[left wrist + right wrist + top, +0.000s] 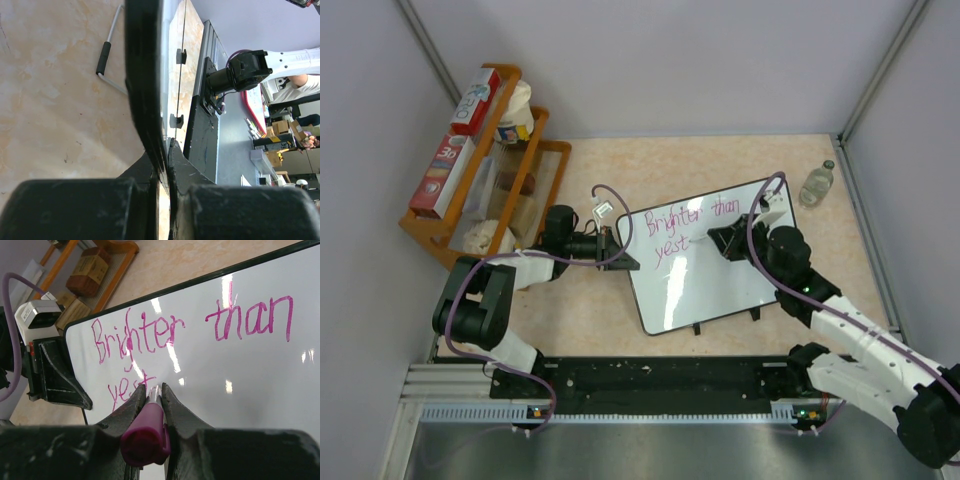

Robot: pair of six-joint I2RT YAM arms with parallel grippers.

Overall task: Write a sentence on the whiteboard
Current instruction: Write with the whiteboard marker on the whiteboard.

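The whiteboard lies tilted on the table, with pink words "Brighter than" on the top line and "yest" below. My left gripper is shut on the board's left edge; in the left wrist view the black frame runs between the jaws. My right gripper is shut on a magenta marker, its tip on the board right of "yest". The board fills much of the right wrist view.
A wooden rack with boxes and packets stands at the back left. A small clear bottle stands at the back right, beyond the board. Grey walls close in both sides.
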